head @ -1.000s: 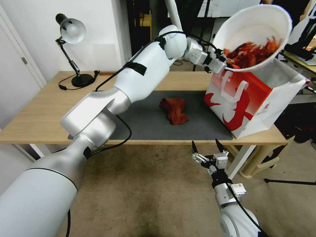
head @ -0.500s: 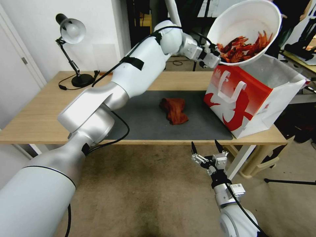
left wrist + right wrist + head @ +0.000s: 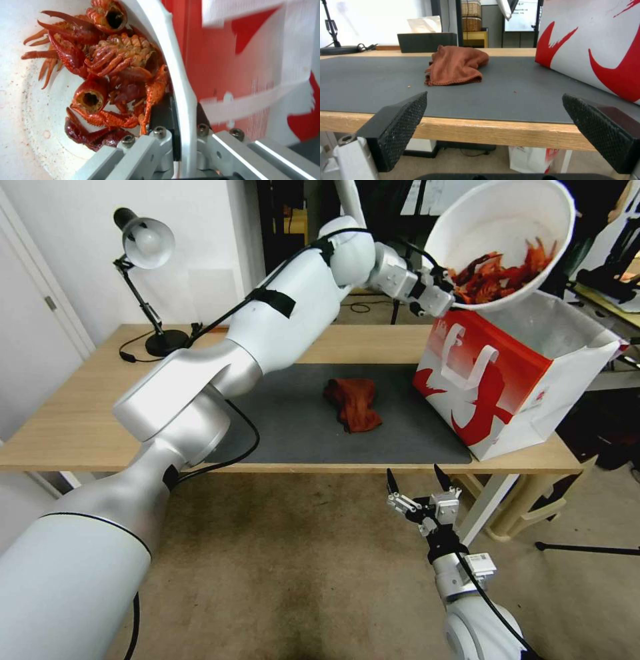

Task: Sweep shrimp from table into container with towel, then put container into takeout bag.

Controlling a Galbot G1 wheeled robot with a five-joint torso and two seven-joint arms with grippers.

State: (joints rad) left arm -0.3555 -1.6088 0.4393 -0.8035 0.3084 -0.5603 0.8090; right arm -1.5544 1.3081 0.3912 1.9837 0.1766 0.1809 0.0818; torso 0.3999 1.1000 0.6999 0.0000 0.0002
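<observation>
likely lab: desk lamp (image 3: 143, 243), tripod legs behind table (image 3: 80, 413).

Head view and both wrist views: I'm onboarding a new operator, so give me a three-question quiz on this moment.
1. True or false: the rust-brown soft towel lies on the dark grey mat of the light wood table.
2. The left gripper grips the round white plastic container by: A) its rim, B) its base, C) a handle.
3. Fill in: the red-orange shrimp are inside the ____.

Key
1. True.
2. A: rim, with the container tilted above the red and white paper takeout bag.
3. Container. The right gripper is open in front of the table edge.
</observation>
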